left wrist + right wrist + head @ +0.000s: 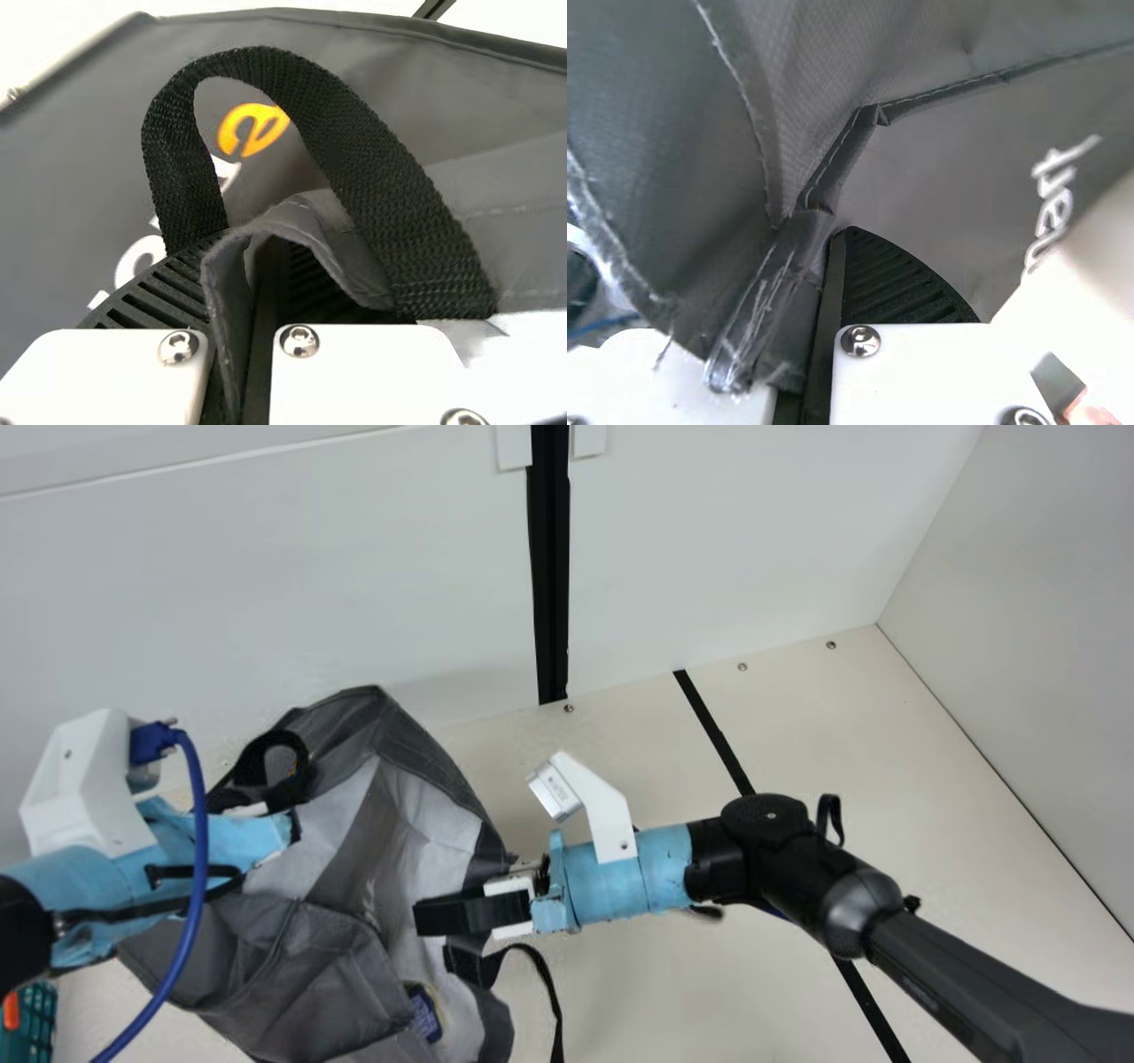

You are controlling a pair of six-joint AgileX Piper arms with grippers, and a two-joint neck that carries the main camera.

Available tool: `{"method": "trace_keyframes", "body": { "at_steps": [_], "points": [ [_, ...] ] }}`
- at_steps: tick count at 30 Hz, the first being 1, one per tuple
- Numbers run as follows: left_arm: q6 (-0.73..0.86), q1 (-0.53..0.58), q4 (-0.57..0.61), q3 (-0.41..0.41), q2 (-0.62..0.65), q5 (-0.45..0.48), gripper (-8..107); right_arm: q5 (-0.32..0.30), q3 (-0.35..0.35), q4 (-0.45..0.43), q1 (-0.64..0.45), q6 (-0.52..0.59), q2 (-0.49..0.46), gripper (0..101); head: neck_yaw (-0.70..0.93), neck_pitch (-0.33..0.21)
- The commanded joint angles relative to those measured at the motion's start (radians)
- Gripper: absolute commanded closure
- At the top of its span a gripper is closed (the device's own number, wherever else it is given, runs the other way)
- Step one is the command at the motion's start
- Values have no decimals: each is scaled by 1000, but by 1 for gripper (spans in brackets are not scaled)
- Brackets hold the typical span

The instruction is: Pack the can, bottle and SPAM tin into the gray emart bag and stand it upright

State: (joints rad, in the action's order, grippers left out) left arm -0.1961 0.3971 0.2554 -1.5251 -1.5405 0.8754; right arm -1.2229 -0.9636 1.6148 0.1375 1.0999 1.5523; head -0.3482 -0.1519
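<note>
Cream table; bag pinched in left end effector.

room over the table between gray emart bag and side wall, right arm across it

Main view: bag on table, lower left of frame. Wall behind. One handle at bag's upper left, other handle off lower right side. Small item inside bag, near bottom edge of frame. Basket in lower left corner, left of bag. Tape strip right of bag.
</note>
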Motion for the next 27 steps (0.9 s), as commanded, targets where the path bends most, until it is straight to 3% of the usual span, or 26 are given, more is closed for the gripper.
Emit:
{"method": "trace_keyframes", "body": {
  "at_steps": [1,12,27],
  "points": [
    [-5,2,-15,-21,4,10,107,3,-7,10,4,-25,-29,101,-1,-23],
    [23,-5,-51,-144,12,121,107,3,-38,32,3,-106,-128,101,-1,-23],
    [191,-79,15,-338,12,345,107,3,-60,69,-76,-221,-257,101,-1,-23]
  ]
}}
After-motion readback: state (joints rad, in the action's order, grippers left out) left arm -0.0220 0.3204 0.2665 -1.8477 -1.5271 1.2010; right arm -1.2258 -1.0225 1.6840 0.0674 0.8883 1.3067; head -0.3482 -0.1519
